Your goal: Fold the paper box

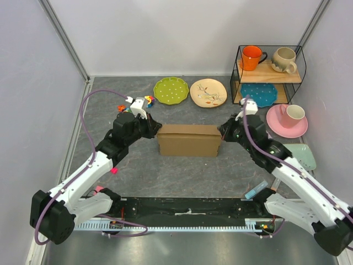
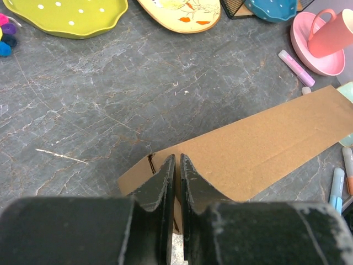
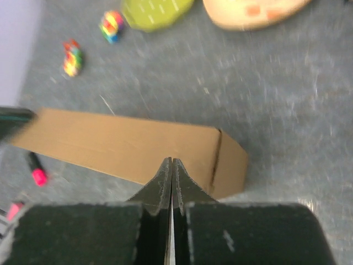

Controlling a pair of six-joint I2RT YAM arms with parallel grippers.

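Left gripper [image 2: 177, 157] fills the bottom of its wrist view, jaws narrowed to a slit with a brown sliver of cardboard showing between them, at the left end of the box [image 1: 189, 141]. Right gripper [image 3: 171, 160] is fully closed on nothing, tips at the box's right end. In the top view the box sits mid-frame on the table [image 1: 182, 176], below the green plate [image 1: 171, 90]

A dark grey, marble-veined tabletop [image 1: 182, 174] fills the enclosure, closed in on the left, back and right by plain pale-lilac wall panels [image 1: 182, 33] that meet at slim silver metal corner posts [image 1: 65, 40]. A black wire two-tier shelf with wooden boards [image 1: 268, 72] stands in the far right corner. The light is soft and even, and the shadows are faint.
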